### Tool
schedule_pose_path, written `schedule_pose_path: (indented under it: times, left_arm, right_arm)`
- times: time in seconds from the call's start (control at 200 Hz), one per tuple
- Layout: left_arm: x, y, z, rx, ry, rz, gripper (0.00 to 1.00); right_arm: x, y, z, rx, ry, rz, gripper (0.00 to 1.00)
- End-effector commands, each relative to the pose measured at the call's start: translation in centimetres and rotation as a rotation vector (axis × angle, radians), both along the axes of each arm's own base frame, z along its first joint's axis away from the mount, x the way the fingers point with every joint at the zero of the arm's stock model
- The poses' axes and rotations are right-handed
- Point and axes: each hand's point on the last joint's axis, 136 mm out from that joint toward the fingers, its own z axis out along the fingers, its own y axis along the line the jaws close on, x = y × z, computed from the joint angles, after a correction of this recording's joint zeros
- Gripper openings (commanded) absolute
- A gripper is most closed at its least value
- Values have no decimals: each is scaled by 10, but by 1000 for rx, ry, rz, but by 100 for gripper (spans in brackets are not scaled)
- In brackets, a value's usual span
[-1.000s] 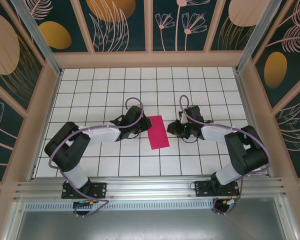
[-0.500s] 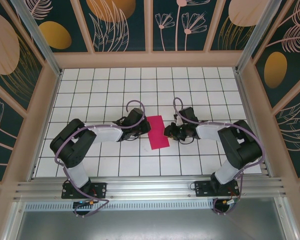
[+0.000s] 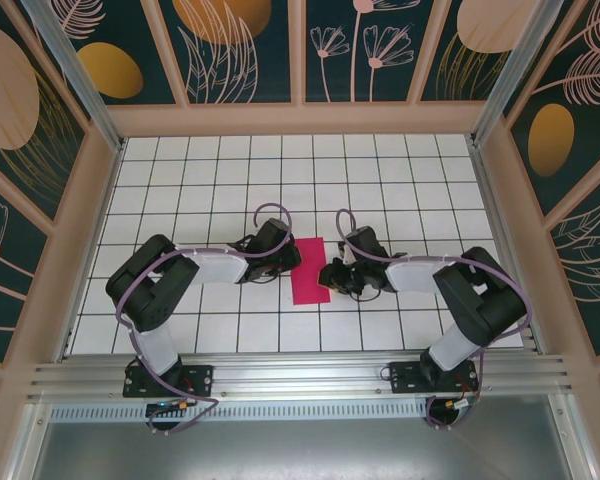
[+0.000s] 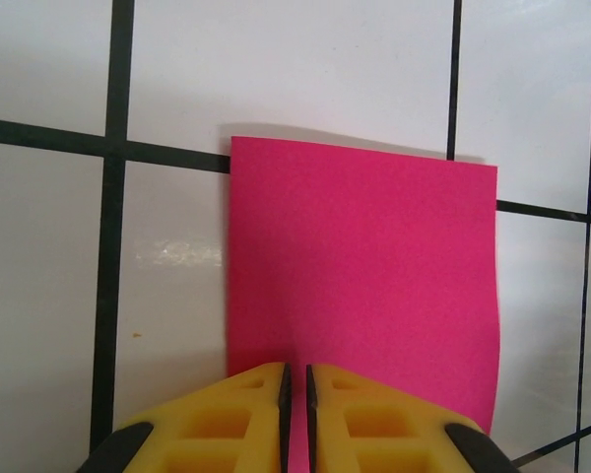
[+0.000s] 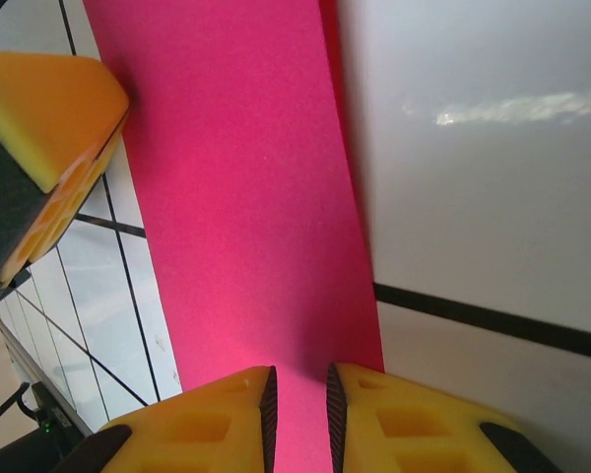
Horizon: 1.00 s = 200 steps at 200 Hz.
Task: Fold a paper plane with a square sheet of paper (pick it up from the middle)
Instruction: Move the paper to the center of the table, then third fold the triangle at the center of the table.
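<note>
**Grippers flank folded pink sheet**

Left gripper, reaching in from 9 o'clock across the white gridded table, sits at the left long edge of the square sheet of paper. Its yellow fingers are drawn almost together, with only a slit between them and nothing visibly clamped. The magenta sheet, folded to a narrow rectangle, lies flat at the table's centre, its long sides running from 12 to 6 o'clock. At its 3 o'clock edge sits the right gripper, jaws likewise nearly closed above the paper, with pink showing through the gap. Whether either set of tips presses on the sheet cannot be told. The right wrist camera catches one left finger at 10 o'clock, beside the sheet's far edge.
</note>
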Motion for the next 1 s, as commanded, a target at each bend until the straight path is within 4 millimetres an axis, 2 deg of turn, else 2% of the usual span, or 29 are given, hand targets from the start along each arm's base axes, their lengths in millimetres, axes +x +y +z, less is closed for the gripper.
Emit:
schedule_pose_path:
  times: [0.0, 0.105, 0.215, 0.29, 0.35, 0.375, 0.455, 0.631, 0.651, 0.891, 0.996]
  left_arm:
    - [2, -5, 1, 4, -8, -24, 16]
    - [3, 1, 9, 11, -34, -6, 17]
    - [2, 8, 20, 32, -63, -5, 18]
    - [0, 8, 23, 30, -64, -15, 18]
    - [-3, 7, 22, 20, -60, -28, 11]
    - [-2, 5, 34, -5, -84, -29, 10]
    - [-2, 4, 36, -16, -89, -33, 11]
    - [-2, 0, 32, -23, -70, -41, 10]
    - [-4, 1, 20, -7, -46, -41, 10]
    - [-7, -1, 5, -3, -9, -46, 9]
    - [-5, 4, -1, 26, -4, -31, 9]
  right_arm:
    - [-1, 1, 7, 10, -9, -48, 26]
    - [5, 9, 33, 83, -62, -50, 28]
    - [18, -1, 49, 57, -126, -95, 32]
    - [24, -14, 46, 32, -127, -127, 33]
    - [28, -23, 40, 20, -112, -148, 34]
    - [27, -24, 37, 20, -104, -146, 33]
    - [25, -23, 33, 21, -92, -134, 33]
    - [27, -20, 30, 28, -89, -128, 34]
    - [27, -19, 30, 30, -87, -126, 34]
    - [27, -14, 27, 41, -81, -97, 38]
    - [28, -12, 24, 41, -74, -88, 39]
